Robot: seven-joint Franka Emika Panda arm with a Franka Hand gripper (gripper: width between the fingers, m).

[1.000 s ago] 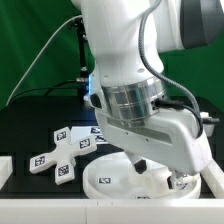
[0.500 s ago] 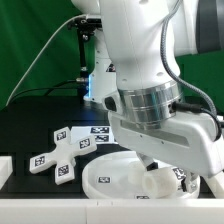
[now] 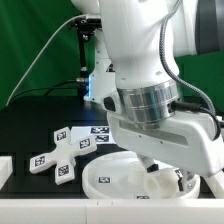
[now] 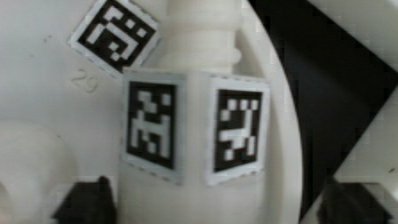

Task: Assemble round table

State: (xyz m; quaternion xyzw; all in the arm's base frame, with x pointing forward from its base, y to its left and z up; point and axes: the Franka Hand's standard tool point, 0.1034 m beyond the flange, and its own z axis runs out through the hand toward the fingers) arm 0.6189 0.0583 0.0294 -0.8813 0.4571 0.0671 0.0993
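In the wrist view the short white post (image 4: 187, 130) with black-and-white tags lies on its side between my dark fingers (image 4: 80, 205), which do not yet press on its sides. My gripper (image 4: 217, 205) is still closing on it. In the exterior view my gripper (image 3: 165, 183) hangs low over the exterior view's right part of the large rimmed round disc (image 3: 112, 176). The hand hides only the far part of the post there. The cross-shaped foot piece (image 3: 58, 157) lies flat on the black table, to the exterior view's left of the disc and apart from it.
The marker board (image 3: 97, 131) lies behind the foot piece, partly hidden by the arm. A white block (image 3: 4, 170) sits at the exterior view's left edge. A green backdrop and a black stand with cables are behind the table.
One second ago the arm stood further to the exterior view's left; it has shifted right over the disc. In the last half second the fingers have closed somewhat.
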